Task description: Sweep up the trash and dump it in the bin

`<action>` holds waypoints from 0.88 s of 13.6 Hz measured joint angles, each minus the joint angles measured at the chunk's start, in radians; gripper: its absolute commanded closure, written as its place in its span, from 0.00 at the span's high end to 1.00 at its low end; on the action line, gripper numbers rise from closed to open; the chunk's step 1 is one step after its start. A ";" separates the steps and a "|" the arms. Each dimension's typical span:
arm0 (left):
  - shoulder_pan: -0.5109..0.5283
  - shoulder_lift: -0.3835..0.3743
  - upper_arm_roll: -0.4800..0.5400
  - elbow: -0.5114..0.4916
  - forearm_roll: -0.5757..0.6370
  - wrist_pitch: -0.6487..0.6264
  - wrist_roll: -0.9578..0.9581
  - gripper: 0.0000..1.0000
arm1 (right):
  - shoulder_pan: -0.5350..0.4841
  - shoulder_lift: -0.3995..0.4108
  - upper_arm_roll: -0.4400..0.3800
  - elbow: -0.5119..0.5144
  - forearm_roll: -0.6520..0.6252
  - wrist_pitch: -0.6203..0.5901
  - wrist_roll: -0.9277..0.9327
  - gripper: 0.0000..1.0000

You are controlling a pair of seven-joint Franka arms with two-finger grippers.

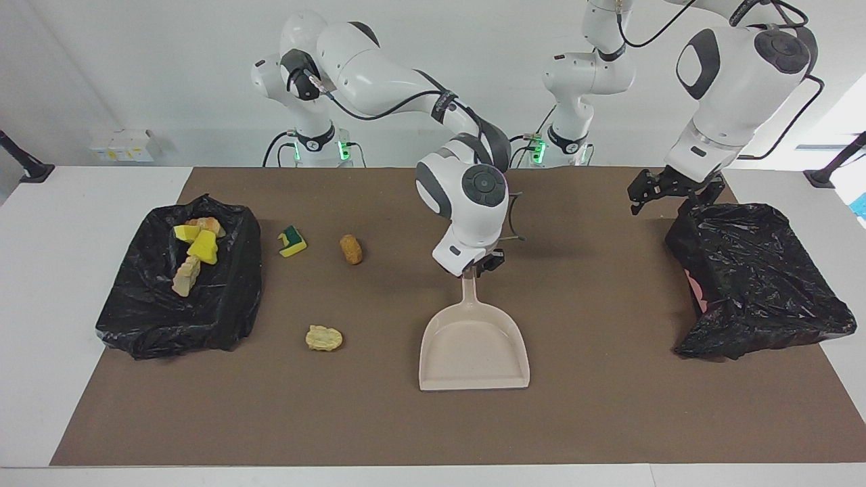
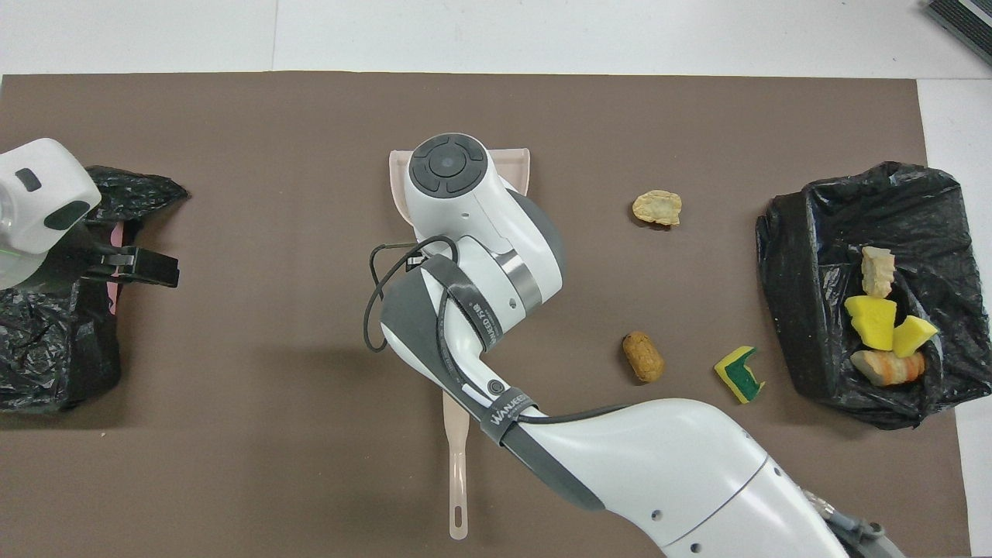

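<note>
1. Facing view: the black-lined bin (image 1: 230, 297) at the right arm's end holds four trash pieces (image 1: 196, 250).
2. Beside it on the table (image 1: 40, 284) lie a green-faced sponge (image 1: 292, 242), a brown lump (image 1: 351, 249) and, farther from the robots, a golden lump (image 1: 323, 337).
3. The right end effector (image 1: 473, 268) sits at the handle of the dustpan (image 1: 473, 345); I cannot tell whether it is clamped.
4. The left end effector (image 1: 659, 201) hangs spread apart, empty, over the edge of the second bin (image 1: 758, 270).
</note>
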 measured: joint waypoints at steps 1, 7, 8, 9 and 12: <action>0.000 0.000 -0.001 -0.002 0.000 0.007 0.000 1.00 | -0.003 -0.002 -0.001 0.001 0.000 0.000 0.001 0.67; -0.018 0.006 -0.012 -0.013 0.000 0.077 -0.002 1.00 | -0.004 -0.146 0.002 -0.065 0.044 -0.061 0.039 0.88; -0.028 0.012 -0.014 -0.017 0.000 0.098 -0.008 1.00 | 0.000 -0.198 0.003 -0.126 0.063 -0.064 0.043 0.88; -0.040 0.023 -0.014 -0.019 -0.001 0.127 -0.021 1.00 | 0.005 -0.256 0.004 -0.202 0.077 -0.066 0.045 0.89; -0.089 0.072 -0.016 -0.021 -0.001 0.212 -0.070 1.00 | 0.049 -0.407 0.006 -0.422 0.096 -0.062 0.048 0.89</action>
